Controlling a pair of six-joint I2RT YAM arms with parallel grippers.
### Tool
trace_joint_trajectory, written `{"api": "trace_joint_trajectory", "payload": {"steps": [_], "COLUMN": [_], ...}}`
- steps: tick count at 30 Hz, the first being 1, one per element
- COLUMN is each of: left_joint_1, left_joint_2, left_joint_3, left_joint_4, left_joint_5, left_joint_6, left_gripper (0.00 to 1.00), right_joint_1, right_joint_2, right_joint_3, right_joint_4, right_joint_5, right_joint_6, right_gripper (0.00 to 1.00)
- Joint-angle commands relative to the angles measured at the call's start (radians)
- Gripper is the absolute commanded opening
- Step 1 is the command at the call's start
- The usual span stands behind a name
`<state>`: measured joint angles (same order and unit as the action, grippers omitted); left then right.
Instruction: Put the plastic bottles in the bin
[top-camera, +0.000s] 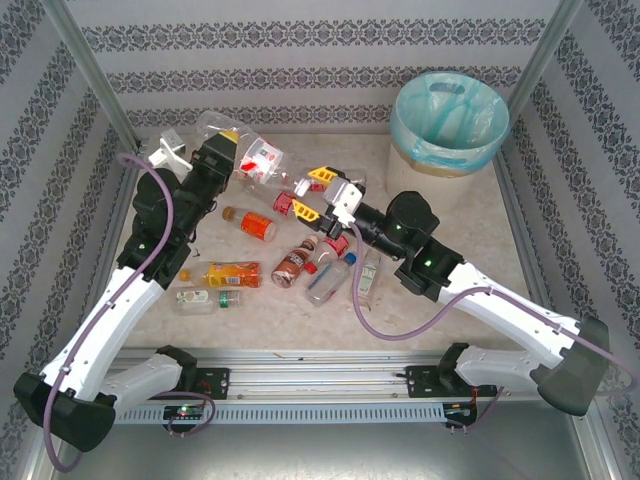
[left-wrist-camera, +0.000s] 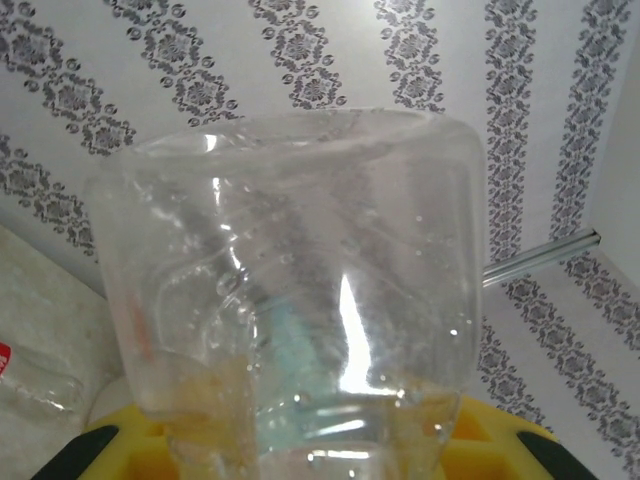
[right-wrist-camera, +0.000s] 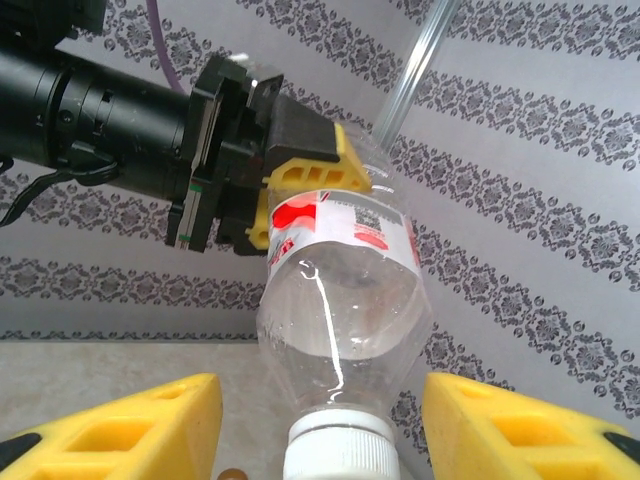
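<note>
From above, the left gripper (top-camera: 224, 138) reaches to the far left of the table (top-camera: 530, 230) and is clenched on a clear bottle (top-camera: 213, 124), whose outline melts into the patterned wall behind it. The clear bottle is a red-and-white labelled one (top-camera: 262, 160), its neck toward the right gripper (top-camera: 312, 195), whose yellow fingers stand apart. A small red piece (top-camera: 283, 203) sits beside the nearer finger, too small to identify. More plastic bottles (top-camera: 258, 226) lie scattered mid-table, some partly covered by the right arm. The bin (top-camera: 445, 162) stands at the far right corner, well apart from both grippers.

In the left wrist view, the clear bottle (left-wrist-camera: 300, 280) crowds the lens. The gripper's yellow fingers (left-wrist-camera: 130, 445) are cut off by the bottom edge. Glare blurs what lies inside the bottle.

In the right wrist view, the right gripper (right-wrist-camera: 330, 445) is released. The labelled bottle's white cap (right-wrist-camera: 338, 450) sits between its fingers with a gap on either side. Behind the bottle is the left gripper (right-wrist-camera: 290, 170); its fingers clamp the bottle's far end.
</note>
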<state>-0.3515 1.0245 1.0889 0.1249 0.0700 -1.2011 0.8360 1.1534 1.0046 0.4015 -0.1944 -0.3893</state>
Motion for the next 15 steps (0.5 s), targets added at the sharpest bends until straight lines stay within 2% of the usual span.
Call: {"api": "trace_joint_trajectory", "payload": {"steps": [1,8,15], "left_joint_1": [0.035,0.073,0.087], "left_joint_2": [0.002,0.019,0.030], "left_joint_3": [-0.008,-0.025,-0.033], "left_joint_4": [0.129,0.164,0.169], "left_joint_5": [0.087,0.135,0.163], "left_joint_6": [-0.123,-0.172,-0.187], "left_gripper": [0.22,0.21,0.21], "right_joint_1": [0.009,0.010,0.010], "right_joint_2": [0.019,0.058,0.066], "right_joint_3": [-0.003,0.001,0.019], "right_joint_4": [0.071,0.108,0.126], "right_joint_5": [0.029,0.055,0.032], "right_joint_6": [-0.026,-0.019,-0.007], "right_gripper": [0.55,0.53,0.46]}}
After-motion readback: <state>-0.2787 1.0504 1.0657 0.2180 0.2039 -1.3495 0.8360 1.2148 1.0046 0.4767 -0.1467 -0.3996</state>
